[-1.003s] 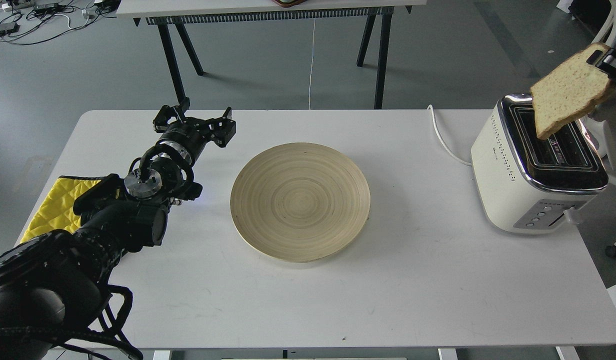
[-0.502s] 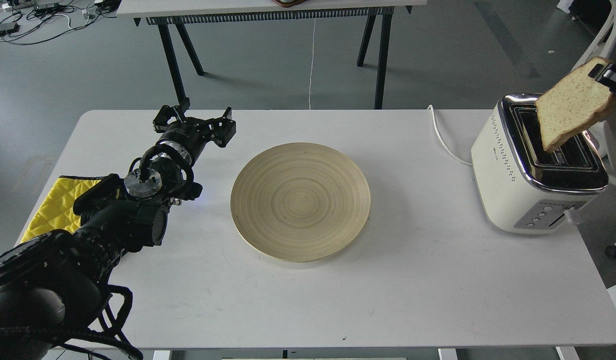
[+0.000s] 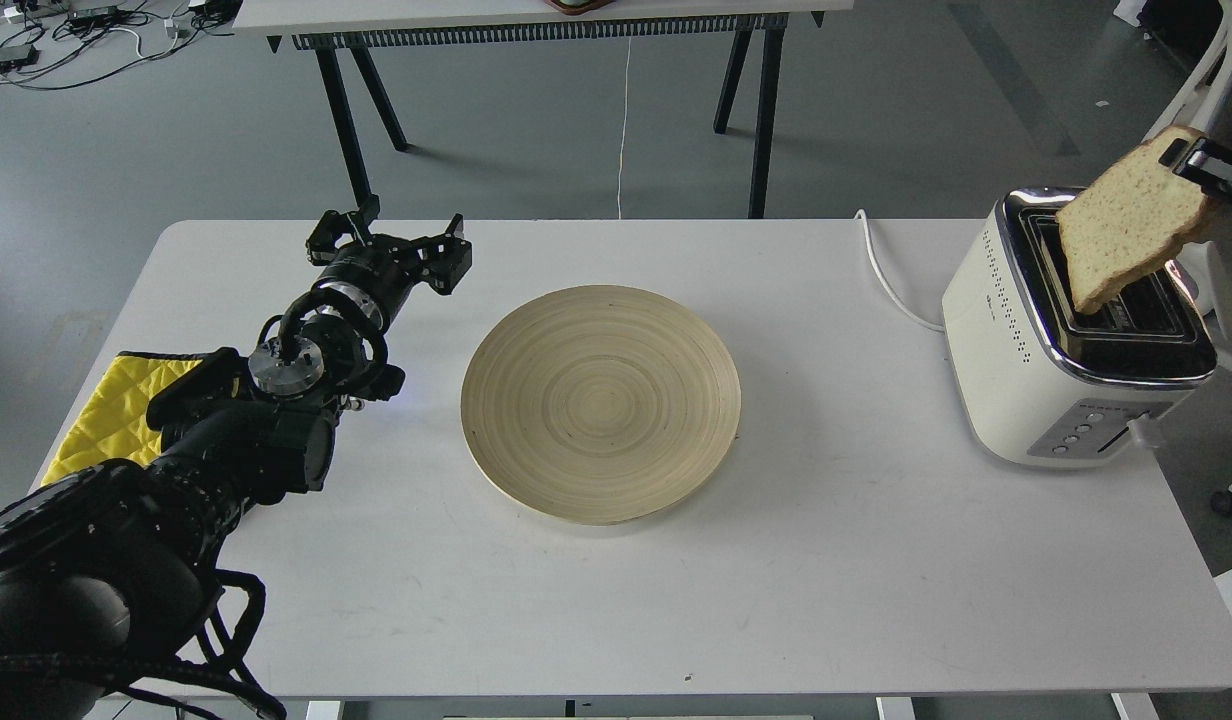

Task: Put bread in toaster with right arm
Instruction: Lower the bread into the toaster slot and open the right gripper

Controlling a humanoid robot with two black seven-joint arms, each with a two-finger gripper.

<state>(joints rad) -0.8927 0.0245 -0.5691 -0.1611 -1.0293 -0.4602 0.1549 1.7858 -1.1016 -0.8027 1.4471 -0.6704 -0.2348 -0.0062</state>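
The bread (image 3: 1126,228) is a pale tan slice with a brown crust, tilted, hanging over the toaster (image 3: 1066,340). Its lower corner points into the slots at the toaster's chrome top. My right gripper (image 3: 1191,165) enters from the right edge and is shut on the slice's upper right corner; only its tip shows. The cream-white toaster stands at the table's right end with a white cord (image 3: 881,270) behind it. My left gripper (image 3: 396,240) is open and empty above the table's left side.
A round wooden plate (image 3: 601,400), bare, lies mid-table. A yellow cloth (image 3: 111,410) lies at the left edge under my left arm. The white table (image 3: 826,580) ends just right of the toaster. Another table's black legs (image 3: 346,110) stand behind.
The bread has dropped lower toward the toaster slots over the last second, and in the last half second shifted slightly left. The left arm has not moved.
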